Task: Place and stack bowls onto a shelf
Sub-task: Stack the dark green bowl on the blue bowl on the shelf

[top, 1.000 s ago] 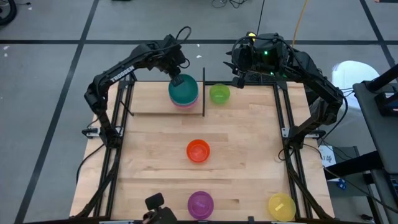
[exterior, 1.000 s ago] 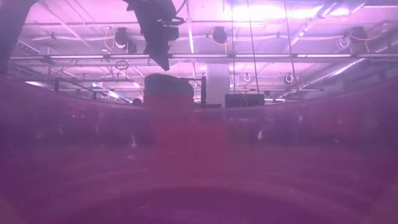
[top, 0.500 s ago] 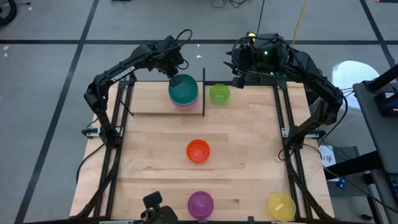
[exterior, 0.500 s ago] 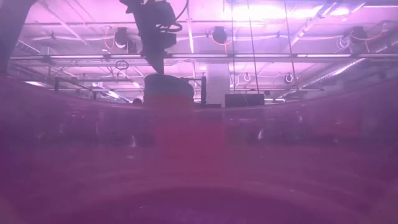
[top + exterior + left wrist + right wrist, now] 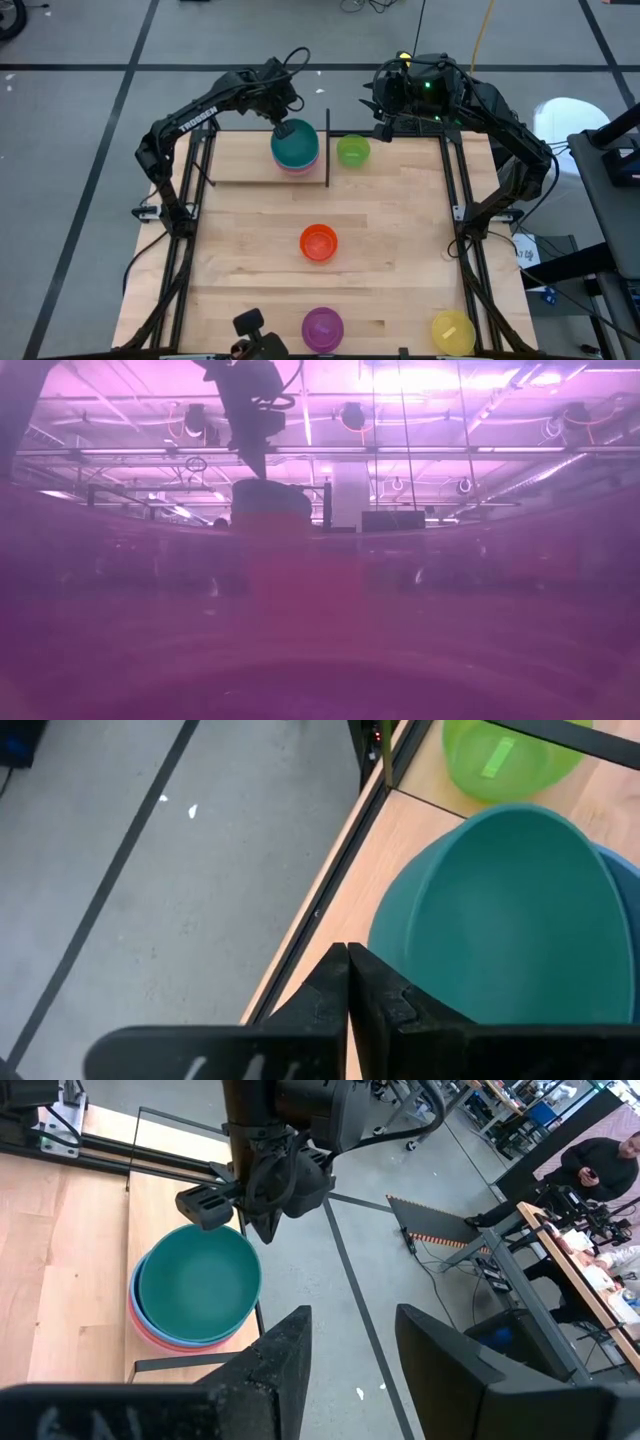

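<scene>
A teal bowl point(image 5: 295, 146) sits nested in a blue bowl point(image 5: 143, 1315), which sits in a pink bowl point(image 5: 150, 1338), on the shelf point(image 5: 245, 160) at the table's far side. My left gripper point(image 5: 283, 124) is shut and points down at the teal bowl's far rim; it also shows in the left wrist view point(image 5: 348, 970) and the low view point(image 5: 252, 472). My right gripper point(image 5: 350, 1370) is open and empty beyond the table's far edge, near the lime green bowl point(image 5: 352, 151). My left gripper's shut fingertips point(image 5: 360, 965) stand from above at the outside of the teal bowl's far rim point(image 5: 385, 925). I cannot tell whether they touch it. The bowl sits level in the stack.
An orange bowl point(image 5: 318, 242) sits mid-table, and a purple bowl point(image 5: 322, 327) and a yellow bowl point(image 5: 452, 332) sit at the near edge. The purple bowl fills most of the low view. The shelf's black rods point(image 5: 328, 150) stand between the stack and the green bowl.
My left gripper has gone from slightly open to shut. The bowls have stayed where they were.
</scene>
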